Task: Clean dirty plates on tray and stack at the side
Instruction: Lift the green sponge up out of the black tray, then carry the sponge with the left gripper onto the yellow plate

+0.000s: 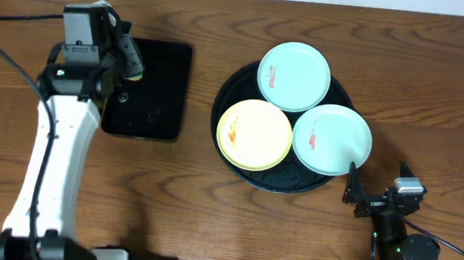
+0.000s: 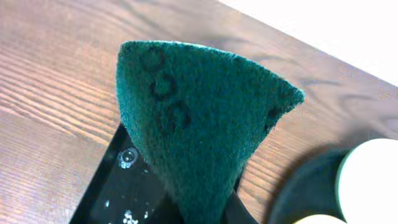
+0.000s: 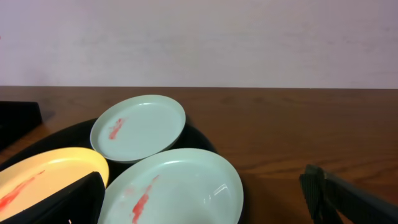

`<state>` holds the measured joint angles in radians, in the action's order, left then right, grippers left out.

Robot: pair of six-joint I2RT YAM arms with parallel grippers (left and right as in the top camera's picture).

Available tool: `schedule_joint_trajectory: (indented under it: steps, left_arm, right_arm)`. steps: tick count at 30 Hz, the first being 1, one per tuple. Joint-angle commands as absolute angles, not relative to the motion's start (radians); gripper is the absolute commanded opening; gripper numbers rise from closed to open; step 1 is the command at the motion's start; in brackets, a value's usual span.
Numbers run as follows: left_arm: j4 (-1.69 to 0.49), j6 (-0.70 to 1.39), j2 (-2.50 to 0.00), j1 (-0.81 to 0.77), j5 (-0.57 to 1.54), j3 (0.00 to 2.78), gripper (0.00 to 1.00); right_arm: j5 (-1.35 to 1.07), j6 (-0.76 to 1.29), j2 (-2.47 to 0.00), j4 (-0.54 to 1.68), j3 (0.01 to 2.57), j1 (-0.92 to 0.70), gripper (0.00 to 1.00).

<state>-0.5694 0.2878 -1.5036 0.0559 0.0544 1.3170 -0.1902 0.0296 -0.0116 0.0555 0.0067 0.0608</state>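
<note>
Three plates lie in the round black tray: a mint one at the back, a yellow one at front left and a mint one at front right. Each bears an orange-red smear. My left gripper is shut on a green scouring pad and hangs over the rectangular tray, left of the plates. My right gripper stands open at the front right of the round tray. In the right wrist view the near mint plate lies between and ahead of its fingers.
A smaller rectangular black tray with water droplets lies left of the round tray. Bare wood tabletop stretches to the right of the plates and along the front edge. A cable runs at the far left.
</note>
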Motion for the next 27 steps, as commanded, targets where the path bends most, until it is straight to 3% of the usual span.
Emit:
schedule_joint_trajectory:
  steps: [1, 9, 16, 21, 27]
  left_arm:
    - [-0.567, 0.306, -1.637, 0.054, 0.011, 1.239, 0.08]
    - [-0.592, 0.307, -1.613, 0.054, 0.033, 1.297, 0.08]
    - [-0.640, 0.335, -1.378, 0.027, 0.295, 1.311, 0.07]
    - [-0.737, 0.353, -1.365, -0.086, 0.306, 1.279, 0.08]
    - [-0.685, 0.451, -1.449, -0.263, 0.306, 1.205, 0.07]
  right_arm:
    - [-0.199, 0.029, -0.006, 0.060, 0.006, 0.065, 0.99]
    - [-0.199, 0.029, -0.006, 0.060, 0.006, 0.065, 0.99]
    - [-0.199, 0.029, -0.006, 0.060, 0.006, 0.065, 0.99]
    - [-0.199, 0.029, -0.006, 0.060, 0.006, 0.065, 0.99]
    - [-0.199, 0.028, -0.006, 0.059, 0.006, 0.065, 0.99]
